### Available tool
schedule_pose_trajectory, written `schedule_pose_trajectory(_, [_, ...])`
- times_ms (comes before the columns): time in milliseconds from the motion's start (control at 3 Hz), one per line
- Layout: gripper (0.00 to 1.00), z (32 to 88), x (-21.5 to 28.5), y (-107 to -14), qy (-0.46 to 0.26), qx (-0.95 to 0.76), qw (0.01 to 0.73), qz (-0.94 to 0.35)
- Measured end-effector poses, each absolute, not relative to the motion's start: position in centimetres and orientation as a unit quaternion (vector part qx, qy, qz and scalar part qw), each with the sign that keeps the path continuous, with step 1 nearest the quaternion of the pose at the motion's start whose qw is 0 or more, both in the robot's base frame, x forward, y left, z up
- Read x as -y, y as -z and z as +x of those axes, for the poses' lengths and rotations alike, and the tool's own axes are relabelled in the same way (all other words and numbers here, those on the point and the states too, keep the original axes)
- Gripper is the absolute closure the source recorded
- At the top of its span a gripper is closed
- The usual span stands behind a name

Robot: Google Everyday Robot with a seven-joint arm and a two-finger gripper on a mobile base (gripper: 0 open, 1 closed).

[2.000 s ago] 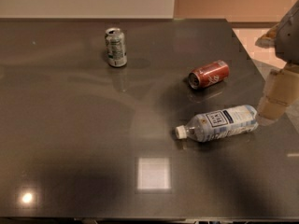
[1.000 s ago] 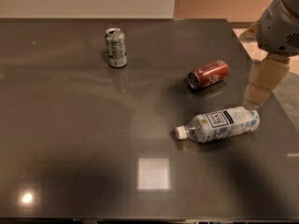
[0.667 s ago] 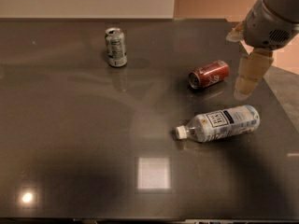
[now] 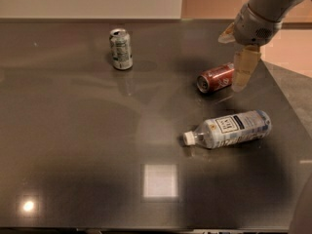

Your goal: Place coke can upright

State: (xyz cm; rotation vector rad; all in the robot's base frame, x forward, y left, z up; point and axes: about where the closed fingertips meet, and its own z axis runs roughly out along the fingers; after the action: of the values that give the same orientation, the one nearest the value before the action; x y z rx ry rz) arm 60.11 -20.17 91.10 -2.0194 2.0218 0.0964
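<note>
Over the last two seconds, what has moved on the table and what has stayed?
The gripper swung left from the table's right edge to the right end of the lying coke can; nothing was picked up. The coke can, the white-and-green can and the water bottle did not move.

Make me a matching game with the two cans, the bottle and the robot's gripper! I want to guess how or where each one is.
1. coke can
2. white-and-green can
3. water bottle
4. gripper

A. standing upright, farthest left
B. clear, lying down, nearest the front
C. hanging at the right end of the coke can
D. red, lying on its side

Pairs: 1-D, 2-A, 3-B, 4-C
</note>
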Motion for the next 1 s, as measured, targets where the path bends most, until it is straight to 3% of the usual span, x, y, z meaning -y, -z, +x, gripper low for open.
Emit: schedule_pose_trajectory(1000, [0.0, 64.8, 19.7, -85.8, -0.04, -0.635, 0.105, -0.764])
